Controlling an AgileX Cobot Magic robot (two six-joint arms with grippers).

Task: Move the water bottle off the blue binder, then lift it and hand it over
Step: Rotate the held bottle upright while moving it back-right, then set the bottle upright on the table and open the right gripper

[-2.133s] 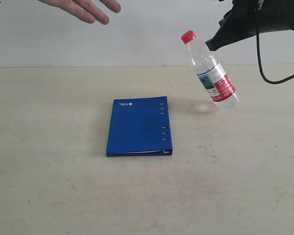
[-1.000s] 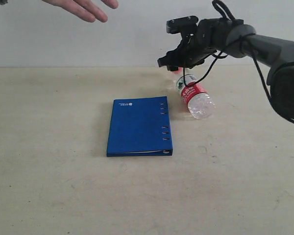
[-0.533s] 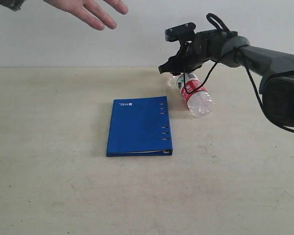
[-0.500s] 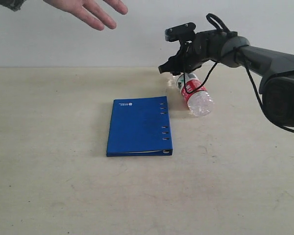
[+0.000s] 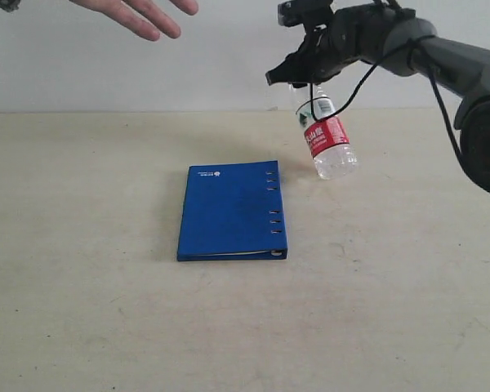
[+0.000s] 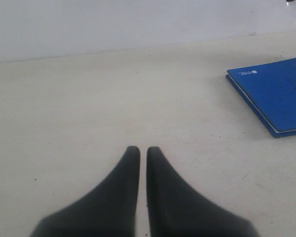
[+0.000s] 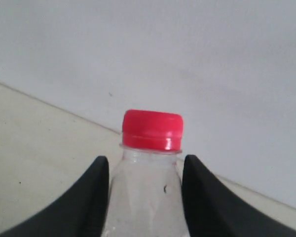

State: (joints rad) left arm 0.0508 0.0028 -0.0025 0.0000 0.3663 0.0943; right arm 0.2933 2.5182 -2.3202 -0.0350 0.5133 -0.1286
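Note:
The water bottle [image 5: 327, 137], clear with a red label, hangs tilted in the air to the right of the blue binder [image 5: 233, 210], off the table. My right gripper [image 5: 298, 82] is shut on its upper part; in the right wrist view the red cap [image 7: 152, 129] pokes out between the two black fingers [image 7: 96, 197] of the right gripper [image 7: 145, 165]. The binder lies flat on the table with nothing on it and also shows in the left wrist view [image 6: 274, 91]. My left gripper [image 6: 139, 151] is shut and empty, over bare table well away from the binder.
A person's open hand [image 5: 139, 12] reaches in at the top left, above the far table edge. A pale wall [image 5: 229, 49] stands behind the beige table [image 5: 106, 310]. The right arm's black cable [image 5: 351, 82] loops beside the bottle.
The right gripper has risen with the bottle, which lay low beside the binder half a second ago and now hangs above the table. The hand has shifted slightly.

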